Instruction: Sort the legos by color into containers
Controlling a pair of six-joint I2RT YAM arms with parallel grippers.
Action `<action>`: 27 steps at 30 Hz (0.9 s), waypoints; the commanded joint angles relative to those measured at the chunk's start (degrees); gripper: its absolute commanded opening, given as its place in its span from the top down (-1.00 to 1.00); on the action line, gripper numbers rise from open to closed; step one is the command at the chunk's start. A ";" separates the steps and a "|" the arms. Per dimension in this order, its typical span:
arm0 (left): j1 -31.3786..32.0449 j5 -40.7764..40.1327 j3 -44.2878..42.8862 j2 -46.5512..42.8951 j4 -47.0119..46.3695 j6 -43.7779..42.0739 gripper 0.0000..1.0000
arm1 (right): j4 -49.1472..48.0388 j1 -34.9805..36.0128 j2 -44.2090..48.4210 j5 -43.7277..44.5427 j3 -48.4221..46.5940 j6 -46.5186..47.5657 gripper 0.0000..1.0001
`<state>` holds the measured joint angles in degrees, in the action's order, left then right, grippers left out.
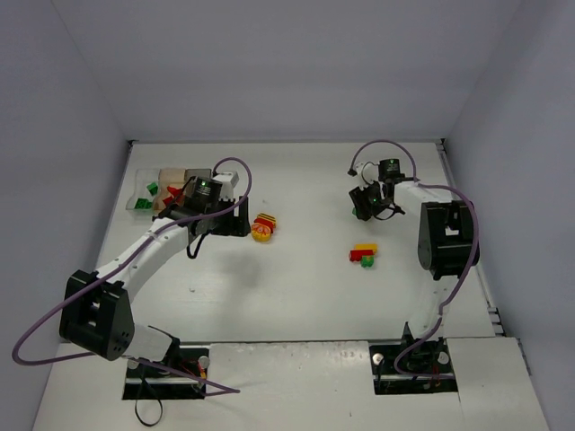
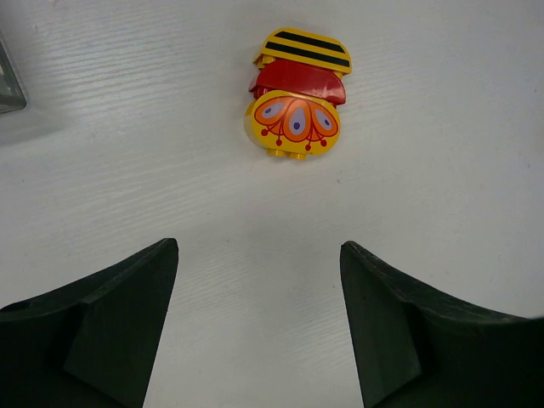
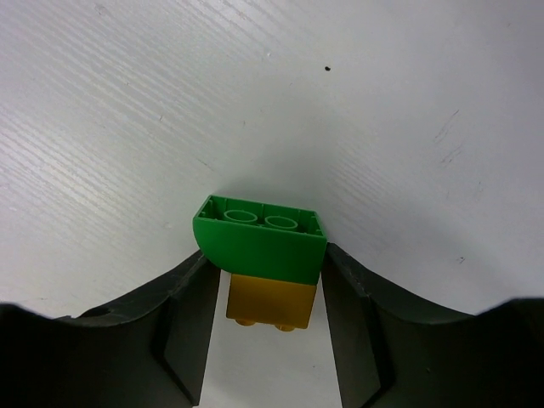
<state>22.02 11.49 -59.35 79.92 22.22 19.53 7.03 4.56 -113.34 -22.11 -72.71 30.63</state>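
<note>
My left gripper (image 1: 235, 224) is open and empty well above the table; in the left wrist view (image 2: 257, 251) it stands a little short of a yellow-and-red lego clump (image 2: 297, 102), which also shows from above (image 1: 264, 227). My right gripper (image 1: 367, 205) is shut on a green-and-yellow lego clump (image 3: 259, 242) on the table, right of the middle. A red, yellow and green clump (image 1: 364, 255) lies on the table in front of it. The row of containers (image 1: 144, 180) stands at the far left with green legos (image 1: 151, 190) and red legos (image 1: 172, 191) inside, its right end hidden by my left wrist.
A container corner (image 2: 8, 85) shows at the left wrist view's left edge. The walls enclose the table at the back and sides. The right arm's elbow (image 1: 446, 238) stands near the right edge.
</note>
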 commanded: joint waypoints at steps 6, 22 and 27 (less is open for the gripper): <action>-0.05 0.12 -3.14 -0.12 -1.21 -0.54 -0.41 | 2.29 0.45 -0.04 5.23 4.42 -2.24 0.03; -0.14 0.73 -3.22 -0.47 -1.30 -0.28 -0.41 | 1.85 0.10 1.98 6.55 6.35 -7.08 -0.04; -0.05 0.73 -3.05 -0.73 -1.30 -0.28 -0.41 | 1.94 0.10 2.42 6.20 6.96 -7.78 0.09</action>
<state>22.02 11.79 -59.40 80.42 22.22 19.57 2.31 4.56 -110.87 -18.92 -68.40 22.79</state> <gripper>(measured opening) 0.705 0.476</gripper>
